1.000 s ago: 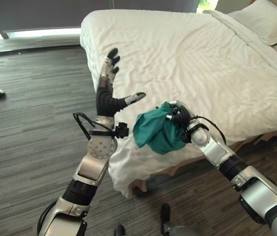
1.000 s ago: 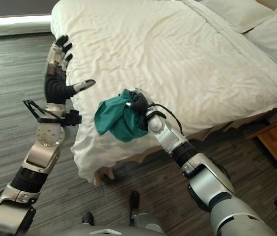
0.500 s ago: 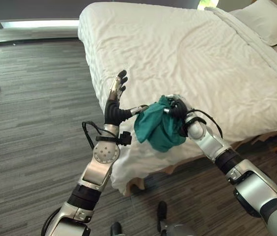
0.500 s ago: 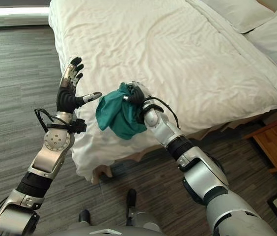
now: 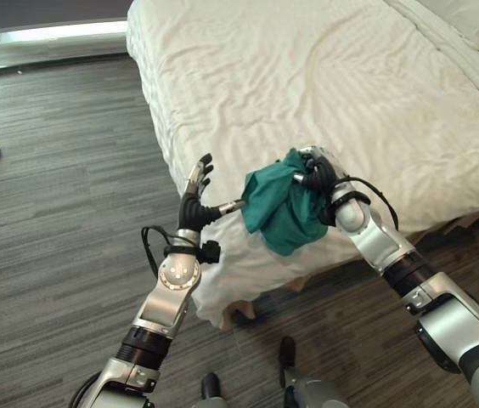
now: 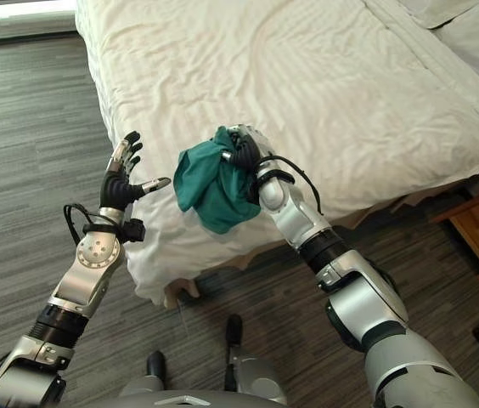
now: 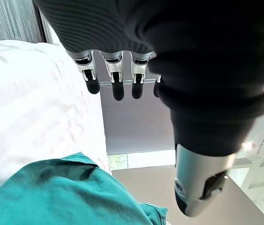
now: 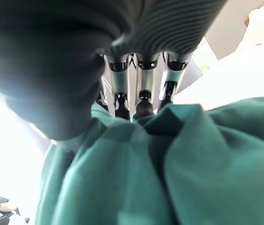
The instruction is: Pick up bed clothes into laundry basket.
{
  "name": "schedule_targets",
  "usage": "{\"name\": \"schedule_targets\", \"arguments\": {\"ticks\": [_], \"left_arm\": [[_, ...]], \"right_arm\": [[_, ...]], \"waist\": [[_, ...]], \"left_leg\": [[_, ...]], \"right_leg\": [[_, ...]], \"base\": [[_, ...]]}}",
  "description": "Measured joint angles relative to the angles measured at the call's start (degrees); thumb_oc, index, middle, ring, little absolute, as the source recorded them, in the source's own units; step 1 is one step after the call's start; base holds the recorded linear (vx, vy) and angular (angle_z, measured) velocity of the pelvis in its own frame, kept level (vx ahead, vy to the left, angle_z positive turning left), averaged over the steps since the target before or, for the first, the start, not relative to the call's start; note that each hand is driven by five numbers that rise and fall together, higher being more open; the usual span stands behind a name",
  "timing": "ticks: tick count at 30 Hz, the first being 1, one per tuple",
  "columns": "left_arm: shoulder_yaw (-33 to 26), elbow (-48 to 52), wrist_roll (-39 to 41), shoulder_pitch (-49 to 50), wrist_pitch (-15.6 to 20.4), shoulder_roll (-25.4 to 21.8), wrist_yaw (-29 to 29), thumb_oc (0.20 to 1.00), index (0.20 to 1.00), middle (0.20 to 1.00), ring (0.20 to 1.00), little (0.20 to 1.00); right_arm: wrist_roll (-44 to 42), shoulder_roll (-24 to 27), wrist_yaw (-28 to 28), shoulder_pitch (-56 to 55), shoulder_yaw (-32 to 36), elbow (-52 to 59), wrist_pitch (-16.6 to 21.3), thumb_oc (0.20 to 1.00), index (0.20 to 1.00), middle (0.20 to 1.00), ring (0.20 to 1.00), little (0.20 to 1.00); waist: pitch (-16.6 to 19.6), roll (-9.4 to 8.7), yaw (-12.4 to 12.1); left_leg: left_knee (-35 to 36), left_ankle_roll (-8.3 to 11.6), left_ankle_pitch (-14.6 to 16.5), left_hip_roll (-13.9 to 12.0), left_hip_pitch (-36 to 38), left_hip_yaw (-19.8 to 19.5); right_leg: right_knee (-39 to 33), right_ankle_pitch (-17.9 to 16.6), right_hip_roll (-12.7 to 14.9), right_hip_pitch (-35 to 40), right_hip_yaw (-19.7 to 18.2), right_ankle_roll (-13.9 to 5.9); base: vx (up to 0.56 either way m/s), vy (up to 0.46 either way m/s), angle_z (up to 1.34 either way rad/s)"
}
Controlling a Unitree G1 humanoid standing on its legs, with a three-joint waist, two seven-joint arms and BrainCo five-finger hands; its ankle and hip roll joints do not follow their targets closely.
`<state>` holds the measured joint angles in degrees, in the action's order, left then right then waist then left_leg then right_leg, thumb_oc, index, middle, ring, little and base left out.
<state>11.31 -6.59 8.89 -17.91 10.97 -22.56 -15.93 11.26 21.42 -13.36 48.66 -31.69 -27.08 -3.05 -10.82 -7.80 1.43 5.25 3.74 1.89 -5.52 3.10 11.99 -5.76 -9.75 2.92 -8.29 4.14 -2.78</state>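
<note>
Right hand [image 5: 318, 174], fingers curled round teal garment [image 5: 280, 204], lifted at bed [image 5: 324, 76] foot edge; left hand [image 5: 197, 200] spread beside; carry to basket next.

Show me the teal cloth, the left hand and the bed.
teal cloth [image 5: 282, 212]: left eye view, middle of the bundle.
left hand [image 5: 193, 206]: left eye view, palm.
bed [image 5: 324, 76]: left eye view, bare top of the sheet.
</note>
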Motion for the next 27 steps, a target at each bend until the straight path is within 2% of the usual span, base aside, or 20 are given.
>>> {"name": "schedule_targets", "arguments": {"ticks": [7,13,27], "left_arm": [[-0.4,0.0,0.0,0.0,-0.2,0.0,0.5,1.000,1.000,1.000,1.000,1.000],[-0.5,0.0,0.0,0.0,-0.4,-0.2,0.9,1.000,1.000,1.000,1.000,1.000],[-2.2,0.2,-0.4,2.6,-0.5,-2.7,1.6,1.000,1.000,1.000,1.000,1.000]], "right_arm": [[0.0,0.0,0.2,0.0,0.0,3.0,0.0,0.200,0.200,0.200,0.200,0.200],[0.0,0.0,0.3,0.0,0.0,6.4,0.0,0.200,0.200,0.200,0.200,0.200],[-0.2,-0.2,4.3,0.0,-0.3,14.8,0.9,0.200,0.200,0.200,0.200,0.200]], "waist": [[-0.4,0.02,0.0],[-0.6,-0.25,0.0],[-0.9,-1.31,0.2]], "left_leg": [[0.0,0.00,0.0,0.0,0.3,0.6],[0.1,-0.09,0.2,0.1,1.5,3.0],[0.1,0.00,0.6,0.1,2.7,5.9]], "right_leg": [[0.0,-0.1,-0.1,0.0,-0.6,0.15],[0.0,-0.7,-0.7,-0.1,-3.0,0.21],[0.0,-1.4,-1.5,-0.5,-5.7,0.38]], "base": [[-0.01,-0.002,-0.03],[-0.01,0.002,-0.19],[0.00,-0.002,-0.11]]}}
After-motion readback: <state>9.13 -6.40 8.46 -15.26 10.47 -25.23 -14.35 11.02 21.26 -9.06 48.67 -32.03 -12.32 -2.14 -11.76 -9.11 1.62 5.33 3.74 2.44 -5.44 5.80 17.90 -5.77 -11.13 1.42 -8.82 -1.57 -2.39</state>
